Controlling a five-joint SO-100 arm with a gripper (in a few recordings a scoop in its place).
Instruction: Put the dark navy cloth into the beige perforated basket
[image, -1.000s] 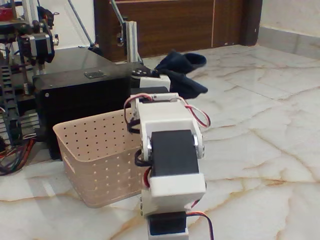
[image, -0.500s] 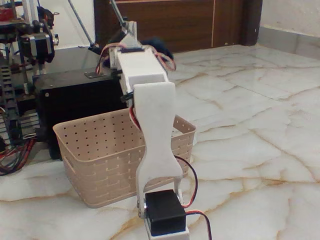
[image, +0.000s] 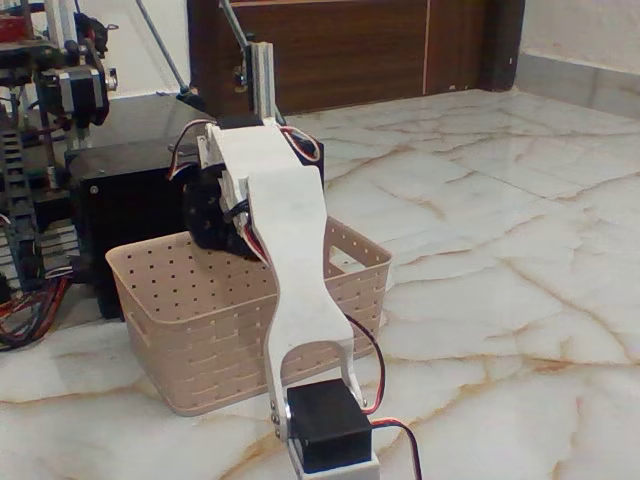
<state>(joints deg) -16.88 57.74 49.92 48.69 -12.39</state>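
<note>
Arm of white plastic with black servo blocks rises from the bottom edge of the fixed view and leans up and to the left, its upper end bent over the rectangular beige plastic basket (image: 215, 320) with rows of small round holes above and a woven-look band below. The tool (image: 212, 222) at the arm's end sits above the basket's open top, near the back wall, and is wrapped in a dark rounded mass there. Whether that mass is the small dark navy cloth (image: 208, 215) or partly the tool's own black parts cannot be settled with certainty; it reads as soft fabric bunched at the tool, hanging just above the basket's interior and partly below the rim line. The fingers are hidden behind the arm and the dark mass, so it cannot be told whether the tool is spread or pressed together. The basket stands on a pale marble-patterned surface (image: 500, 260) with brown veining. Directly behind the basket, touching or nearly so, stands a large glossy black box (image: 120, 200). Red and black cables (image: 30, 310) lie at the left edge beside the box.
</note>
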